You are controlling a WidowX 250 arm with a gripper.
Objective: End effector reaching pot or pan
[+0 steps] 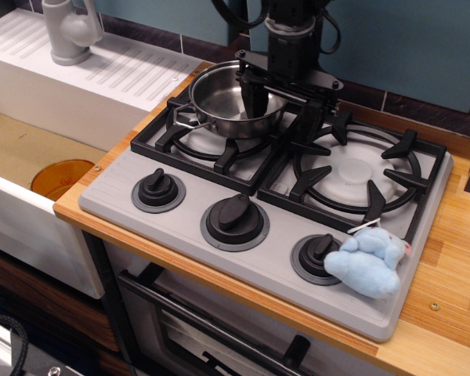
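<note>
The tool [282, 108] straddles the right rim of the pot [232, 100] on the left burner grate [219, 141].

The gripper [280, 109] is black throughout, with a matte finish. A wide, flat crossbar forms its body, and its edges catch thin pale highlights. Two dark fingers [253, 102] project from the crossbar, one near each end; each is a broad wedge that tapers toward its tip. The finger at 3 o'clock is harder to make out against the dark background. Above the crossbar sits a cylindrical wrist [291, 43], also black, with a lighter grey band around its upper part. Black cables [233, 14] loop out from the wrist at 10 o'clock and at 2 o'clock. Screws and markings are too small to make out.
</note>
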